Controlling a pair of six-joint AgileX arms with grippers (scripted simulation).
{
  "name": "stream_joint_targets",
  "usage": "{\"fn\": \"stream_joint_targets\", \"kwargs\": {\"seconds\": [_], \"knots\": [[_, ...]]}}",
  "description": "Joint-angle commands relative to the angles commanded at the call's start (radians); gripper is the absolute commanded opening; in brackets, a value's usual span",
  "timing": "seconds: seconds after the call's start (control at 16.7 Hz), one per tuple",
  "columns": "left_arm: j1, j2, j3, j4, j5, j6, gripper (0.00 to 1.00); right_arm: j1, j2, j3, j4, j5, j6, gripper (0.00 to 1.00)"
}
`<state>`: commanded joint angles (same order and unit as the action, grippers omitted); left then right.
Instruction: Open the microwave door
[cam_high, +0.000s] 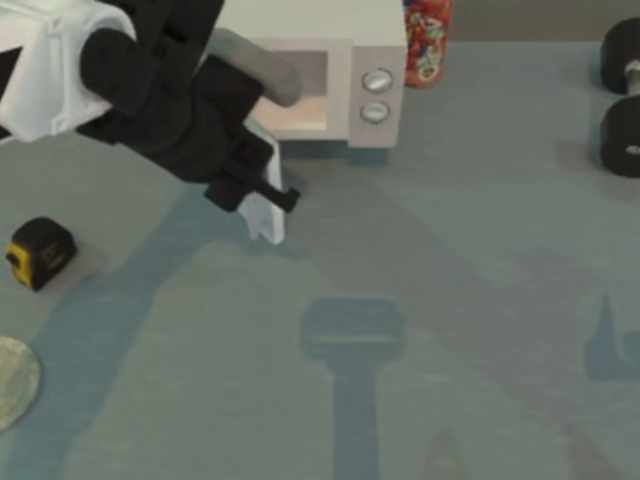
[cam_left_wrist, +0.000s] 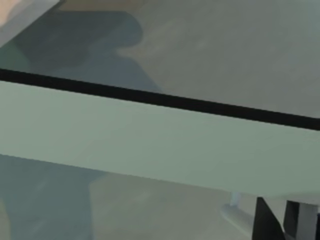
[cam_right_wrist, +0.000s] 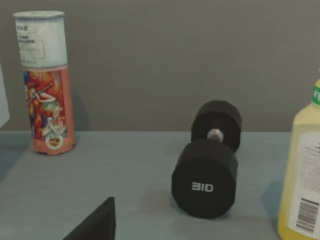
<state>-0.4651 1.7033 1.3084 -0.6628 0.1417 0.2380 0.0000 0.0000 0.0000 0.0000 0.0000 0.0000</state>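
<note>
The white microwave (cam_high: 330, 22) stands at the back of the table, left of centre, with two round silver knobs (cam_high: 376, 96) on its front. The microwave door (cam_high: 268, 222) is swung out toward the table's front and shows edge-on, so the pale cavity (cam_high: 300, 98) is exposed. My left gripper (cam_high: 263, 190) reaches down from the upper left and is shut on the door's free edge. In the left wrist view the door's flat pale panel (cam_left_wrist: 150, 135) slants across the middle of the frame, with the dark fingers (cam_left_wrist: 270, 222) at one corner. My right gripper is outside the top view.
A red printed can (cam_high: 428, 40) (cam_right_wrist: 47, 85) stands right of the microwave. A black dumbbell (cam_high: 625, 95) (cam_right_wrist: 207, 175) lies at the far right, next to a yellow bottle (cam_right_wrist: 302, 175). A yellow-black tape measure (cam_high: 40, 250) and a round pale disc (cam_high: 12, 382) lie at the left.
</note>
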Motion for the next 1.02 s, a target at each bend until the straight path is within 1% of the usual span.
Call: {"fn": "stream_joint_targets", "kwargs": {"seconds": [0.42,1.02], "knots": [[0.066,-0.038,-0.041,-0.029,0.078,0.156,0.00,0.000,0.000,0.000,0.000,0.000,0.000,1.00],[0.069,-0.042,-0.041,-0.029,0.082,0.164,0.00,0.000,0.000,0.000,0.000,0.000,0.000,1.00]]}}
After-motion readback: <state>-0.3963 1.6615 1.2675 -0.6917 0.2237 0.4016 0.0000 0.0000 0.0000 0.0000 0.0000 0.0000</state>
